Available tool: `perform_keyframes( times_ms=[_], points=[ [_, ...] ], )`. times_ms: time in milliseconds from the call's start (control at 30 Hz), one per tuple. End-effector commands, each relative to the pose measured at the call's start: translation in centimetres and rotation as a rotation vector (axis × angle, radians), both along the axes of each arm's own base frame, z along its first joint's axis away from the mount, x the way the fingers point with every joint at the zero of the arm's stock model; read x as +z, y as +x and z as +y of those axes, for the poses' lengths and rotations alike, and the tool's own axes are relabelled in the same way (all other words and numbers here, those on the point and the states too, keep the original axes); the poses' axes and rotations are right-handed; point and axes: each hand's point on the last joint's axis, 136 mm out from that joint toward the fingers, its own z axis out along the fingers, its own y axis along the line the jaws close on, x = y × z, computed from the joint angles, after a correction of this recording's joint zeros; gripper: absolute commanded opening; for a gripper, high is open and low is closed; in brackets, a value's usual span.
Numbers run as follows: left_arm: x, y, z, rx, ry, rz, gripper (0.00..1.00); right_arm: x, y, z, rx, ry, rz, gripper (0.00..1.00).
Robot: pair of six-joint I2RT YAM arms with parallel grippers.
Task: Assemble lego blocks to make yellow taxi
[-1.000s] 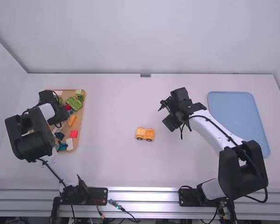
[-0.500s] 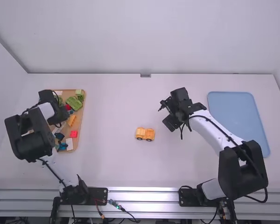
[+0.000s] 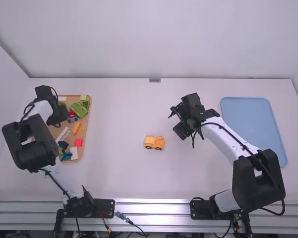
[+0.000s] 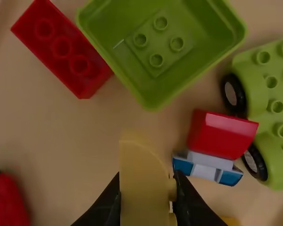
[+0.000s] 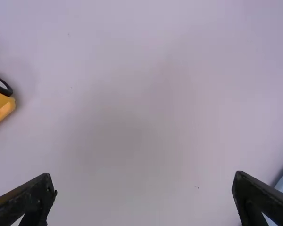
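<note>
My left gripper is over the far-left part of the wooden tray. In the left wrist view, the left gripper is shut on a yellow block, which hangs above the tray. The yellow wheeled car piece stands on the table between the arms; part of this car piece shows in the right wrist view. To its right, my right gripper is over the table. In its own view the right gripper is open, its fingers wide apart with nothing between them.
Around the held block are a green box piece, a red brick, a red-and-blue piece and a green wheeled base. A blue tray lies at the table's right.
The left gripper has moved up and slightly left over the wooden tray, uncovering some pieces there. The right arm and the yellow car piece have not moved.
</note>
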Motion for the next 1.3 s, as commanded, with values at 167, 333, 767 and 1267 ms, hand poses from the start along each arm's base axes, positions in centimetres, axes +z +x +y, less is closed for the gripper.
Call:
perform_keyframes(
  times_ms=[167,333,767,1267],
  points=[
    [1.9,0.5,-0.2,-0.005,-0.02,0.011,0.02,1.5,0.7,1.0,0.011,0.067,-0.042,0.99],
    [3.0,1.2,-1.3,-0.038,-0.056,-0.043,0.02,2.5,1.6,3.6,0.044,0.208,-0.072,0.99],
    [8.9,0.7,-16.0,-0.58,-0.122,-0.51,0.02,7.7,4.0,8.2,0.043,0.828,-0.037,0.99],
    [11.5,-4.3,-36.8,-1.223,0.006,-0.861,0.02,5.3,3.4,14.0,0.161,1.292,0.322,1.0]
  ],
)
